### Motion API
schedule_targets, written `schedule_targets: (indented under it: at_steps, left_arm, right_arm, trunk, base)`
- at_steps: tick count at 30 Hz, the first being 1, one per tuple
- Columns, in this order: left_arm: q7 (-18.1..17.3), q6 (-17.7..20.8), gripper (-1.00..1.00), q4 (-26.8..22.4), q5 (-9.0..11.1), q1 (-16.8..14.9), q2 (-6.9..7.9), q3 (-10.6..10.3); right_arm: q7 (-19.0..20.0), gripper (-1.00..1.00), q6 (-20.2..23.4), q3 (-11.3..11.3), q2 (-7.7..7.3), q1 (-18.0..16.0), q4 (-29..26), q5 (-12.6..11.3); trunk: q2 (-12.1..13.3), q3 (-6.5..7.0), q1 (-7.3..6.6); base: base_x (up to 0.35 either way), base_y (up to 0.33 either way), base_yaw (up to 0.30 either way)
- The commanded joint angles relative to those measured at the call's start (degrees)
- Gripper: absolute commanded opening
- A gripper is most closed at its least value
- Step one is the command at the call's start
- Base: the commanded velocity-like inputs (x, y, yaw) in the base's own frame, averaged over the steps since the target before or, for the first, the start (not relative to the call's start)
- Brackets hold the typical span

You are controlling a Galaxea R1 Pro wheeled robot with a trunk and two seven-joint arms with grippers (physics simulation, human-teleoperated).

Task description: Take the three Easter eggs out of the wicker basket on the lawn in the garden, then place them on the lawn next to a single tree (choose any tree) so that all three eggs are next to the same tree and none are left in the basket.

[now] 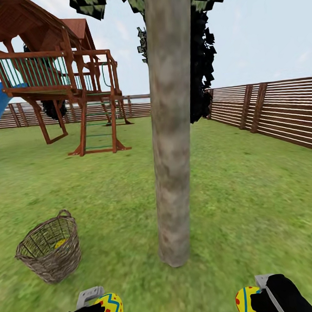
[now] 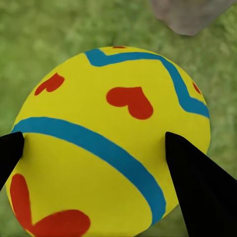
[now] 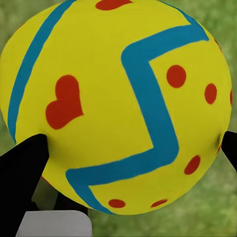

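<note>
Grippers low over lawn: left gripper clamped on one Easter egg, right gripper clamped on second egg. Tree trunk just ahead. Wicker basket left of trunk, third egg inside. Fence beyond.

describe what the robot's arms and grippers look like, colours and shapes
Both arms end in matte black. The left gripper and right gripper each carry a light grey metal bracket with rounded corners. Up close the fingers are plain black tapering wedges. No cables or markings are visible.
</note>
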Motion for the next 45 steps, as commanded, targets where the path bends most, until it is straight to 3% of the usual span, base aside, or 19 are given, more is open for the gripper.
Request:
schedule_targets:
  at_steps: [1,45]
  left_arm:
    - [-0.6,0.2,-1.00,-0.1,-0.6,-0.1,-0.07,0.2]
    - [-0.6,0.2,-1.00,-0.7,-0.5,-0.1,-0.07,0.7]
  right_arm:
    - [0.5,-1.00,0.2,0.0,0.02,0.0,-0.1,0.4]
    - [0.5,-1.00,0.2,0.1,0.16,0.0,0.0,0.5]
  trunk:
    - [-0.4,-0.25,0.22]
    - [-18.1,-8.14,9.88]
  base:
    - [0.000,0.000,0.000]
    - [0.000,0.000,0.000]
